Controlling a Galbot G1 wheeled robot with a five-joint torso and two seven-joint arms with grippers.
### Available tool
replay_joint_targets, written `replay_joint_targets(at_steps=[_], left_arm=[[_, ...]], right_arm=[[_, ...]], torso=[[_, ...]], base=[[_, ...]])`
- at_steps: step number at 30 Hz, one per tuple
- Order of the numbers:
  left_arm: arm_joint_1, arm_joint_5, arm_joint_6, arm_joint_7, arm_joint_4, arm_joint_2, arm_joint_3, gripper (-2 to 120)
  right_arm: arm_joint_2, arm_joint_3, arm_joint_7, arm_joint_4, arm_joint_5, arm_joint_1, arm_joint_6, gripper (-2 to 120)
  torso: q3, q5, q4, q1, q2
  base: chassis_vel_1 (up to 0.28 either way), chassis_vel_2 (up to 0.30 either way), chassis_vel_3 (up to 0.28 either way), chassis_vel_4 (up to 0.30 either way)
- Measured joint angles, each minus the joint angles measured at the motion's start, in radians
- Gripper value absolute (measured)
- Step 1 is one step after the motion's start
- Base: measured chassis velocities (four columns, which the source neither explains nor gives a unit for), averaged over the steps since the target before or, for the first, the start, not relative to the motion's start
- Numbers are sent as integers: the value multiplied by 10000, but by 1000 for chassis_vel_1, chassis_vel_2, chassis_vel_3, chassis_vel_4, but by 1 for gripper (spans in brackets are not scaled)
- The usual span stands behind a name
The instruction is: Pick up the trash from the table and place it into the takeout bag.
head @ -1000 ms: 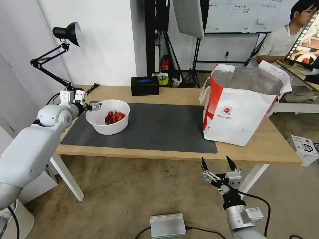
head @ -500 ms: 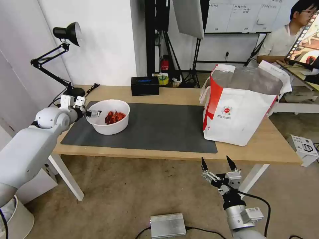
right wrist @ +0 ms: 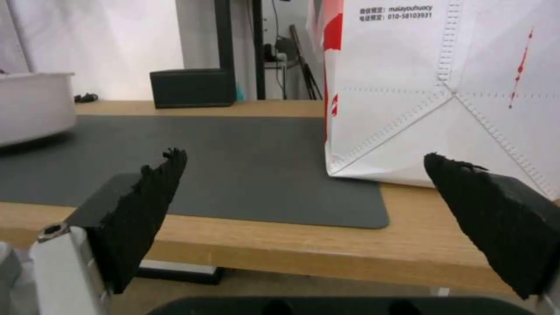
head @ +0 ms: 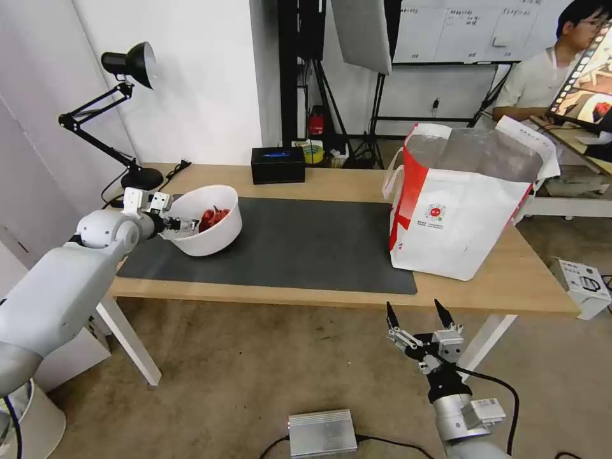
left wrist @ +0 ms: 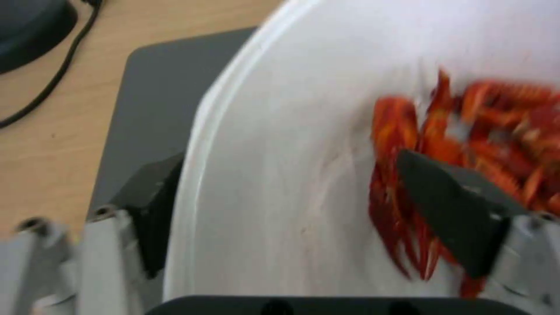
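Tilted now, the white bowl (head: 205,220) still rests on the mat near the surface's (head: 331,182) left edge, the left end effector (head: 182,224) straddling its rim. Level it, or shells spill. Right end effector (head: 417,313) hangs spread below the front edge.

Left tool (head: 180,224) straddles a bowl rim (arm reaching forward); right tool (head: 417,313) hangs low, fingers spread.

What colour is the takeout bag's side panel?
Red, on the takeout bag; clearest in the head view.
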Motion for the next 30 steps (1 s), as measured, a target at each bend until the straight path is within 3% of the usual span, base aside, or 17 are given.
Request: replay_joint_targets(at_steps=[14, 21, 30], left_arm=[[34, 28, 41, -6, -238, 80, -11, 33], [91, 10, 41, -9, -343, 94, -56, 4], [123, -165, 49, 13, -678, 173, -44, 0]], right_arm=[[0, 0, 0, 0, 0, 0, 0, 100], [0, 0, -1, 0, 0, 0, 0, 100], [0, 0, 0, 0, 0, 0, 0, 100]], torso=[[0, -2, -1, 0, 0], [0, -2, 1, 0, -1], [1, -3, 0, 0, -1]], base=[[0, 0, 0, 0], [0, 0, 0, 0], [0, 0, 0, 0]])
